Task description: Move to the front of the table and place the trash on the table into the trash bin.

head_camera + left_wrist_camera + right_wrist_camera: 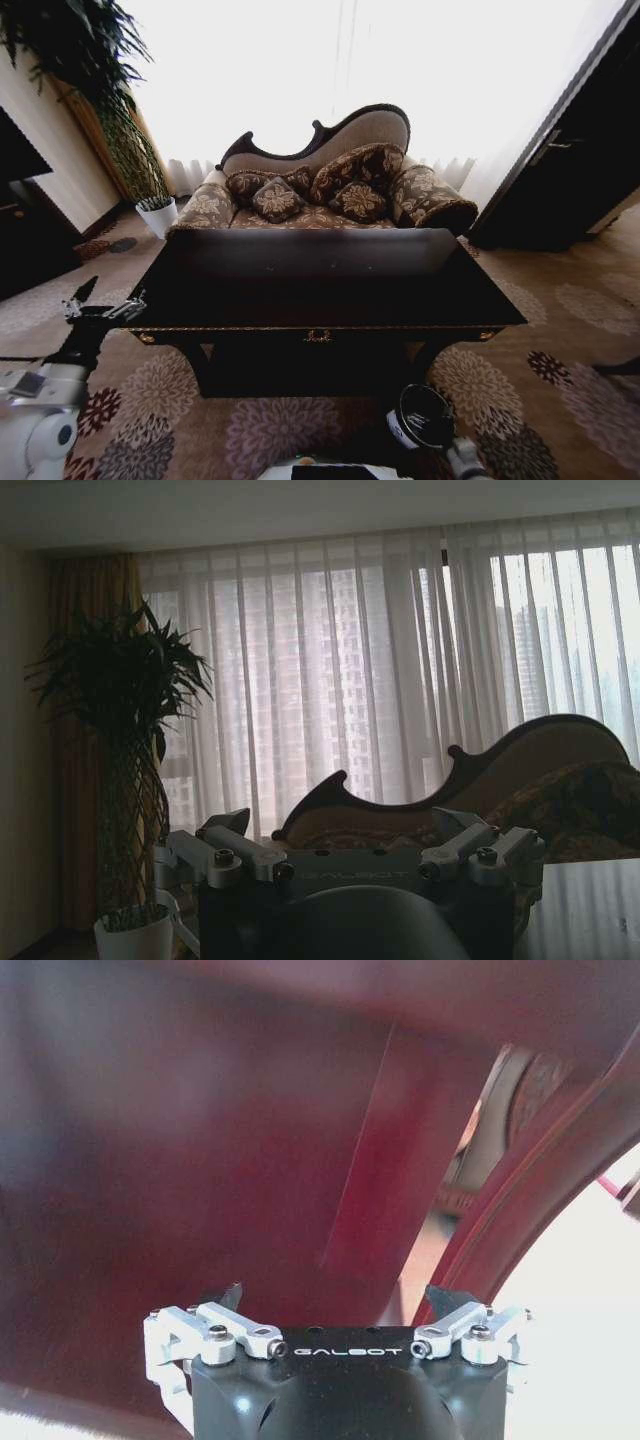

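Note:
The glossy black table (pixel 320 290) with gold trim stands right in front of me, and a sofa shows mirrored in its top. No trash is visible on that dark top. The trash bin (pixel 421 415), a small round black pail with a pale rim, sits on the carpet below the table's front right. My left gripper (pixel 105 300) (pixel 345 825) hovers open and empty at the table's front left corner. My right arm (pixel 466 462) is low beside the bin. Its gripper (pixel 335 1295) is open and empty, close to a dark curved surface.
A sofa (pixel 330 180) with patterned cushions stands behind the table, before a bright curtained window. A tall plant in a white pot (pixel 157 215) (pixel 130 935) is at the far left. Dark furniture flanks both sides, and patterned carpet runs along the table's sides.

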{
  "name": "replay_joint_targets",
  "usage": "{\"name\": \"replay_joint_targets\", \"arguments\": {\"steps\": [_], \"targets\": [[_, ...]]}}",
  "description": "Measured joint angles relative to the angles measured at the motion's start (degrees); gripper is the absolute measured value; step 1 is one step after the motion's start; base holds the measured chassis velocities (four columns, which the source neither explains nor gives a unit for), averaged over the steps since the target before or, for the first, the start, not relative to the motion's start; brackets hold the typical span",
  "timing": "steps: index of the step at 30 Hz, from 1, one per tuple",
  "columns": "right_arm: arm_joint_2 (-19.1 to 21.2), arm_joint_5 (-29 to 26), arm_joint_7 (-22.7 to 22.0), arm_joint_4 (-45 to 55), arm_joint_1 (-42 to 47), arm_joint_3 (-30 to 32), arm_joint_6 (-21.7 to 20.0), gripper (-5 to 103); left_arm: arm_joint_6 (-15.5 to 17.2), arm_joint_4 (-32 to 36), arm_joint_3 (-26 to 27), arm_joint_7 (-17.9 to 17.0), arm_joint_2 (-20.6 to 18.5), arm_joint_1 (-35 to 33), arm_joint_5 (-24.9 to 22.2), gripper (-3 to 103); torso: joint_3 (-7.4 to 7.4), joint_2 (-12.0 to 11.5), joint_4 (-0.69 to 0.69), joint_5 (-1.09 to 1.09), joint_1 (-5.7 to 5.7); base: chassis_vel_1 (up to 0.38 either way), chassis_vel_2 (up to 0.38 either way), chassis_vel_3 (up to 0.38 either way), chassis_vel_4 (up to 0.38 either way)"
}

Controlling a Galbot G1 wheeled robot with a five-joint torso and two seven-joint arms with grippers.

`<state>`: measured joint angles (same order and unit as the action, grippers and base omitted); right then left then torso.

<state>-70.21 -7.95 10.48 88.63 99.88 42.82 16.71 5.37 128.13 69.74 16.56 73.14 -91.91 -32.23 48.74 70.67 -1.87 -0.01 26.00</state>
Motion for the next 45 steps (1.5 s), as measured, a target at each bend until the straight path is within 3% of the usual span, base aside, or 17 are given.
{"name": "replay_joint_targets", "arguments": {"steps": [7,15,20,24,26,29,31,32,36,40,43,45], "targets": [[-0.81,-2.10,-0.44,10.66,2.44,7.32,0.70,100,0.09,-0.07,-0.41,-0.02,-0.10,0.24,0.03,100,0.00,0.00,0.01,-0.01,0.00,0.000,0.000,0.000,0.000],[-0.02,-12.48,-4.70,21.63,4.12,14.50,-0.60,100,0.11,-0.38,-0.44,-0.06,-0.08,0.28,0.12,100,0.01,-0.01,0.01,0.01,0.01,0.000,0.000,0.000,0.000],[4.67,-18.91,-6.91,29.64,4.46,22.89,-3.97,100,0.14,-0.02,-0.51,-0.07,-0.05,0.03,0.31,100,0.00,-0.01,0.01,-0.02,0.00,0.000,0.000,0.000,0.000],[7.80,-21.17,-7.32,31.14,3.65,25.60,-4.94,100,0.15,0.01,-0.52,-0.08,0.08,-0.17,0.60,100,0.01,-0.01,0.01,-0.01,0.01,0.000,0.000,0.000,0.000],[8.54,-22.34,-7.54,31.69,3.50,25.55,-5.14,100,0.15,0.05,-0.53,-0.07,0.12,-0.19,0.62,100,0.01,-0.01,0.01,0.00,0.01,0.000,0.000,0.000,0.000],[11.33,-28.62,-10.20,33.79,1.95,22.26,-5.71,100,0.15,0.41,-0.54,-0.22,0.20,-0.24,0.59,100,0.01,-0.01,0.00,0.01,0.01,0.000,0.000,0.000,0.000],[14.55,-32.92,-14.27,34.86,-1.34,16.18,-5.72,100,0.35,1.34,-0.37,-1.58,0.25,-0.57,-0.05,100,0.01,-0.01,0.01,-0.01,0.01,0.000,0.000,0.000,0.000],[14.55,-32.92,-14.27,34.86,-1.34,16.18,-5.72,100,0.35,1.34,-0.37,-1.58,0.25,-0.57,-0.05,100,0.01,-0.01,0.01,-0.01,0.01,0.000,0.000,0.000,0.000],[20.22,-35.76,-19.46,34.79,-7.28,6.67,-5.91,100,1.28,3.74,1.79,-4.04,-0.32,-1.66,-3.43,100,0.02,-0.01,0.05,0.01,0.02,0.000,0.000,0.000,0.000],[21.92,-38.39,-21.04,35.40,-8.84,4.74,-7.57,100,3.06,4.39,1.89,-6.03,-2.01,-0.82,-5.81,100,0.02,-0.01,0.04,0.00,0.02,0.000,0.000,0.000,0.000],[22.61,-37.36,-21.35,35.14,-10.43,4.39,-8.74,100,4.00,4.10,1.32,-7.35,-3.60,-0.69,-6.59,100,0.01,-0.01,-0.09,-0.01,0.02,0.000,0.000,0.000,0.000],[23.07,-36.60,-21.36,34.64,-12.28,3.10,-9.58,100,4.01,4.00,1.94,-7.62,-3.67,-1.62,-6.59,100,0.01,-0.01,-0.01,-0.04,0.01,0.000,0.000,0.000,0.000]]}}
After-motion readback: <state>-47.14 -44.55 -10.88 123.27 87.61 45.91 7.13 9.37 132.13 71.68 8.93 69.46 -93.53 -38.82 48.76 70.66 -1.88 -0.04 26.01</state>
